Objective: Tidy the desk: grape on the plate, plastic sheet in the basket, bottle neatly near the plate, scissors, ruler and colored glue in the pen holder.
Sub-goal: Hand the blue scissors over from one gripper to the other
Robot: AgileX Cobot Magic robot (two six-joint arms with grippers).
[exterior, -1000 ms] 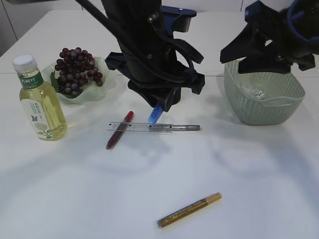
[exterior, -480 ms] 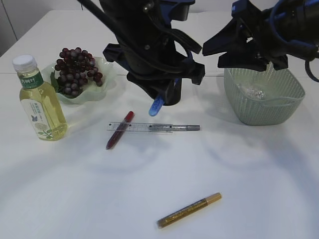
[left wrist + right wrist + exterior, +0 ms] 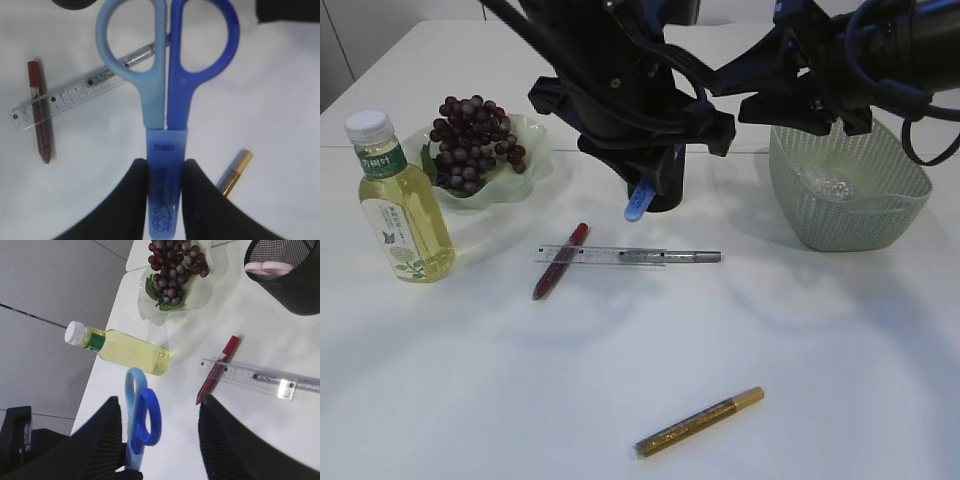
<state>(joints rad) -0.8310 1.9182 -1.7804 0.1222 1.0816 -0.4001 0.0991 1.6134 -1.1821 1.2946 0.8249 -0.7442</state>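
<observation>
- scissors (image 3: 165,95) with blue handles hang above the table, the left gripper (image 3: 164,195) clamped on their blue blade cover, handle loops pointing up.
- in the exterior view the blue tip of the scissors (image 3: 636,206) sticks out under the left arm, just beside the black mesh pen holder (image 3: 290,275).
- right gripper (image 3: 160,440) stands with its jaws apart and nothing between them, raised near the green basket (image 3: 850,215).
- below the scissors lies the clear ruler (image 3: 600,255), flat on the table, crossing over a red glue pen (image 3: 560,260) and touching a grey pen (image 3: 685,257) along its right part.
- a gold glue pen (image 3: 700,422) lies apart, near the front edge.
- crumpled plastic sheet (image 3: 828,184) sits inside the basket.
- grapes (image 3: 475,140) rest on the pale green plate (image 3: 535,160) at the back left.
- the bottle (image 3: 400,200) of yellow drink stands upright just in front of the plate.
</observation>
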